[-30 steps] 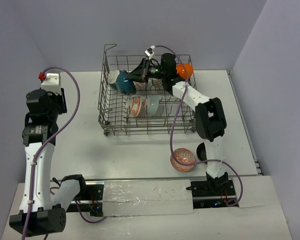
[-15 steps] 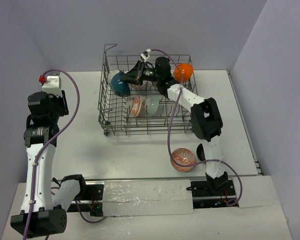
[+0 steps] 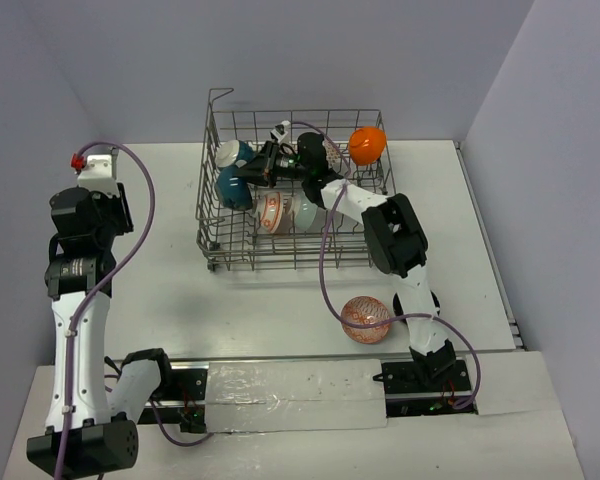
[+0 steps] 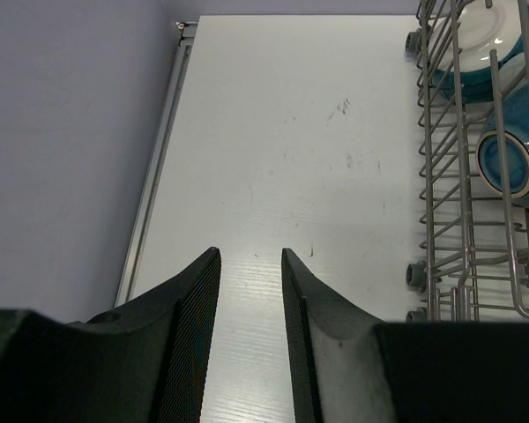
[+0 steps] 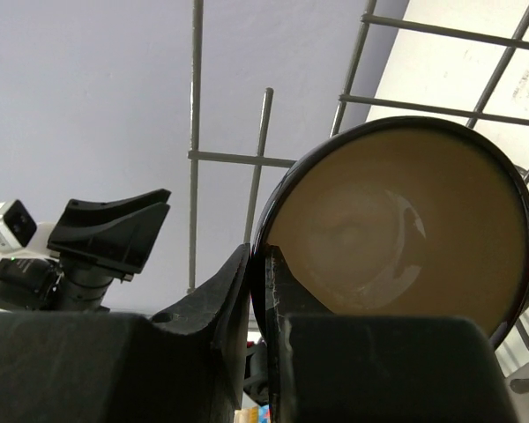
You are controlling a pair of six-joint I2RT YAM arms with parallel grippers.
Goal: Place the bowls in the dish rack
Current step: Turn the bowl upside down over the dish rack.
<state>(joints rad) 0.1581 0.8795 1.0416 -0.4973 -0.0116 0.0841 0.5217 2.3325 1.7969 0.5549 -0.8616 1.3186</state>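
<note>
Tan bowl [image 5: 406,238]: dark rim, tan inside, teal outside with a foot ring. It stands on edge in the left rear part of the rack [image 3: 292,258], its rim pinched between the two fingers of the right gripper [image 5: 257,256], one finger inside and one outside. Cannot tell whether it rests on the tines. The right arm reaches across the rack from the right. Just behind the tan bowl, in the left rear corner, a white-lined bowl [image 3: 230,153] with a teal outside stands tilted among the wires. Nearer the front, a patterned bowl [image 3: 270,212] in orange and white and a pale bowl [image 3: 306,210] stand on edge, just beside each other, about mid-rack. An orange bowl [image 3: 368,142] sits upside down at the right rear corner, high by the rim. A red bowl [image 3: 366,318] lies on the table [image 3: 170,270] outside the rack, near the right arm's base. Left gripper [image 4: 249,256]: fingers parted with nothing between them, over bare table well left of the rack.
</note>
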